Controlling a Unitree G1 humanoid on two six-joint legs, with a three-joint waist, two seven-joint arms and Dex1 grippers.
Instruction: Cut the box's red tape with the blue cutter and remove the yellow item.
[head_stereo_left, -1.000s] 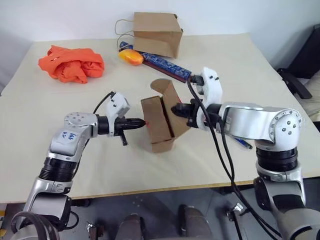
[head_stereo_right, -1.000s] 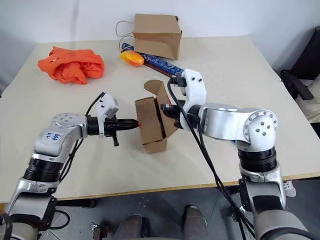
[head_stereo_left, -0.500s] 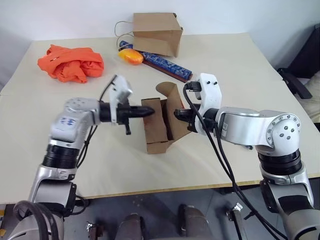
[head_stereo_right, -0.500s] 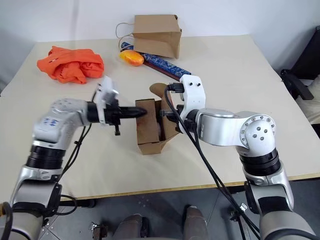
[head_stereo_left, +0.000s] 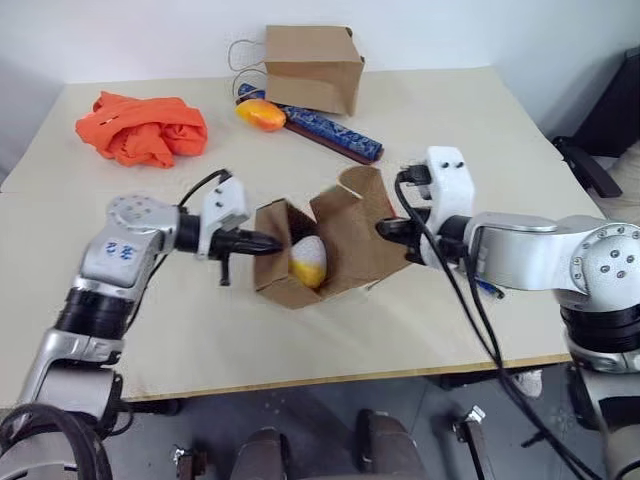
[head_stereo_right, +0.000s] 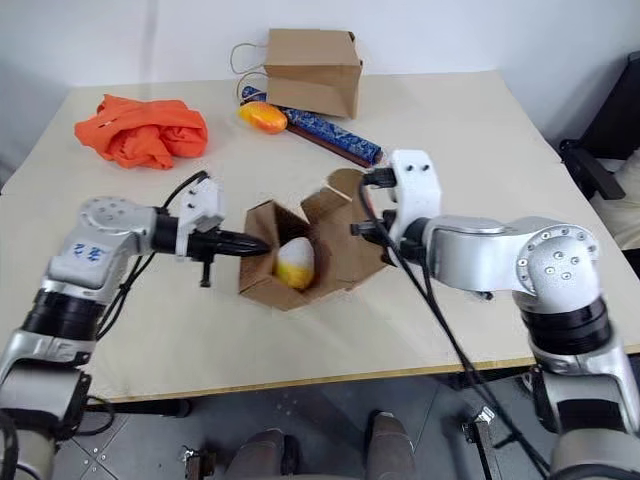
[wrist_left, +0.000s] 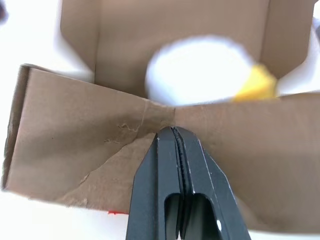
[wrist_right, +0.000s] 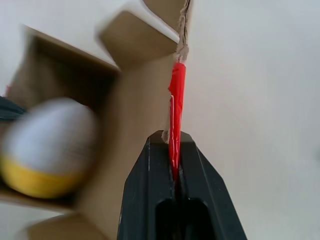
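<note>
At the far left of the tabletop (head_stereo_left: 450, 110) lies an orange cloth (head_stereo_left: 142, 127), bunched up and well apart from everything else.

Nearer the front, the left end effector (head_stereo_left: 272, 242) reaches in from the left with its fingers pressed together on the box's left flap; the left wrist view shows the flap's creased cardboard against the tips of the closed black fingers (wrist_left: 155, 190).

The box (head_stereo_left: 320, 250) sits at the middle of the tabletop between the two arms, tipped with its opening toward the camera and its flaps spread wide. Inside it rests the yellow item (head_stereo_left: 308, 262), an egg-like thing with a white upper part and a yellow band below, lying against the box's inner wall and touched by neither end effector.

At the back, behind the box and well apart from it, stands a paper bag (head_stereo_left: 313, 66) with string handles. Just in front of the bag lie an orange-yellow oval (head_stereo_left: 260, 114) and, beside it, a long blue patterned rod (head_stereo_left: 330, 130) running diagonally toward the right.

The right end effector (head_stereo_left: 384, 228) comes in from the right, its fingers closed on the box's right flap. The right wrist view shows the red tape (wrist_right: 176, 112) running along that flap's edge and pinched between the fingers, its upper end torn and frayed.

Behind the right forearm, a short blue piece (head_stereo_left: 487, 288) lies on the tabletop; what it is cannot be told.
</note>
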